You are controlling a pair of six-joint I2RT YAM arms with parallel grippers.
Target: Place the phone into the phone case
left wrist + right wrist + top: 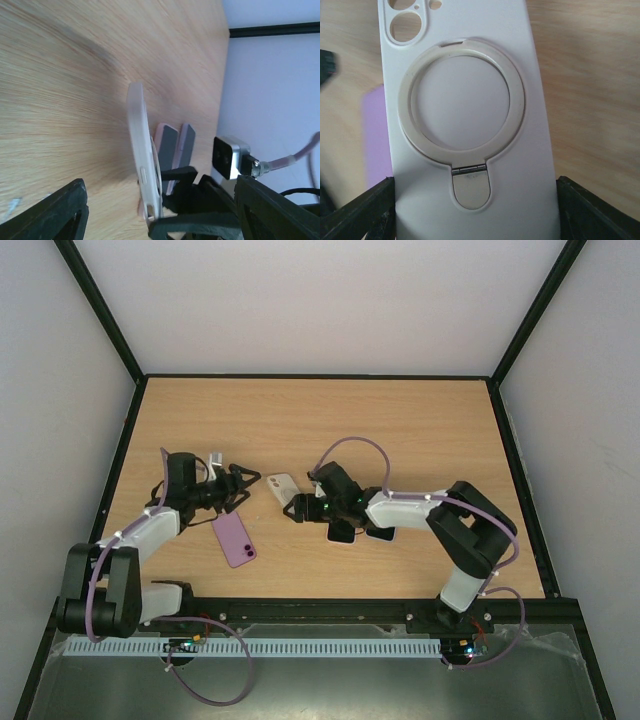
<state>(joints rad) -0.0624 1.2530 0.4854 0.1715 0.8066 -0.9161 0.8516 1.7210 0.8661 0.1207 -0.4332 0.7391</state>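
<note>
The purple phone (236,539) lies flat on the table, just in front of my left gripper (243,488); a strip of the phone (374,135) also shows behind the case in the right wrist view. My right gripper (297,506) is shut on the white phone case (282,487), gripping its two long edges. The back of the phone case (465,100), with its ring stand, fills the right wrist view between the fingers (362,212). In the left wrist view the phone case (140,140) stands edge-on ahead of my left gripper (160,202), which is open and holds nothing.
Two dark flat slabs with pale edges (346,532) (380,533) lie under the right arm; they appear behind the case as slabs (170,145). Black frame rails (130,455) border the table on all sides.
</note>
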